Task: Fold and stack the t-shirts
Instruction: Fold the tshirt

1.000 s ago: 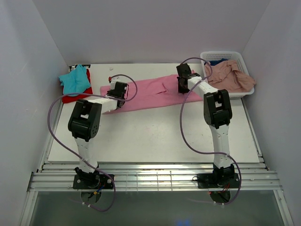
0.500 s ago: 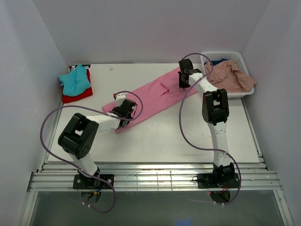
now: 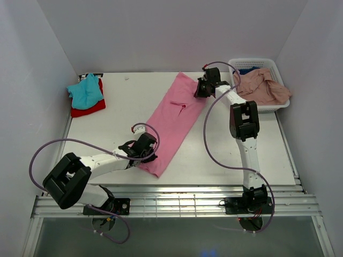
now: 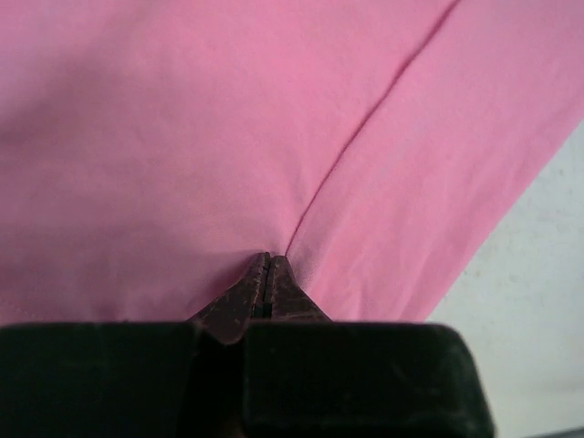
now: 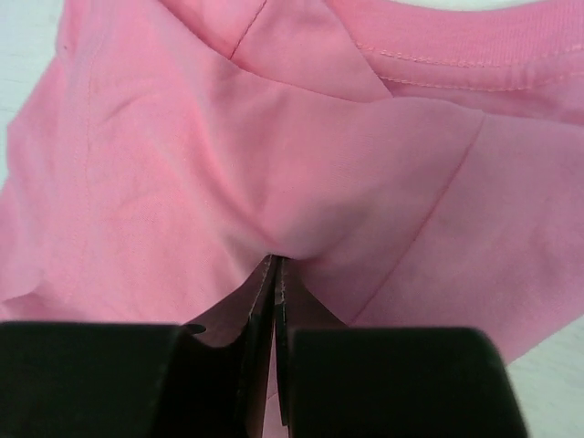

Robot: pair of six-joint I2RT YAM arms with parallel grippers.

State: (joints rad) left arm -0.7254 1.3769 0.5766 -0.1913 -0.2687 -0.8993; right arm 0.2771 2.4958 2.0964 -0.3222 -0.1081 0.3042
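The bright pink t-shirt lies stretched in a long folded strip, running from the back centre of the table to the near left. My left gripper is shut on its near end; the left wrist view shows the closed jaws pinching pink cloth. My right gripper is shut on its far end near the collar, as the right wrist view shows. A teal t-shirt lies on a red t-shirt at the far left. A dusty salmon-pink t-shirt drapes over a dark blue one in the basket.
The white lattice basket stands at the far right corner. White walls enclose the table on three sides. Purple cables loop from both arms over the table.
My left gripper has swung toward the near edge with its end of the pink shirt. The strip has turned from lying crosswise to running diagonally front to back. My right gripper shifted slightly back and left.
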